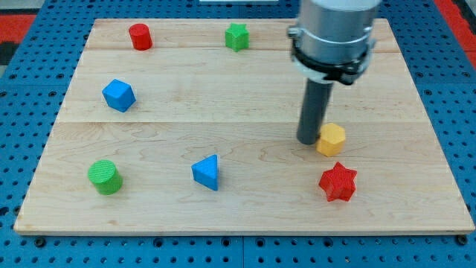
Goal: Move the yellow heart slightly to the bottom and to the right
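While blocks dot the wooden board [245, 97] on blue pegboard [30, 74] | my tip [308, 141] touches yellow block [332, 139] | grasps nothing.

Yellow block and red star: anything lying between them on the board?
Nothing. In the camera view, only bare wood separates the yellow block from the red star just below it. My tip sits against the yellow block's left side, outside that gap.

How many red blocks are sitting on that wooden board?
2. A red cylinder near the view's top left, and a red star at the bottom right, just below the yellow block. The arm might hide others.
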`<control>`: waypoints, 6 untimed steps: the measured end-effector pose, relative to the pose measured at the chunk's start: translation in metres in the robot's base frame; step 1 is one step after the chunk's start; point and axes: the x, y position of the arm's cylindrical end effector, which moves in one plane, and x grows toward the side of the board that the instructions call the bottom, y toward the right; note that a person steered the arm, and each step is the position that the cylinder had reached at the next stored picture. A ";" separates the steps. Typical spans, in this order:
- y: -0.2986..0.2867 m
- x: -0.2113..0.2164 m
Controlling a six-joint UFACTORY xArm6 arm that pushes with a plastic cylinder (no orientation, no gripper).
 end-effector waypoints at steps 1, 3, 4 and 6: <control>-0.018 -0.007; 0.049 -0.092; 0.111 -0.113; 0.162 -0.129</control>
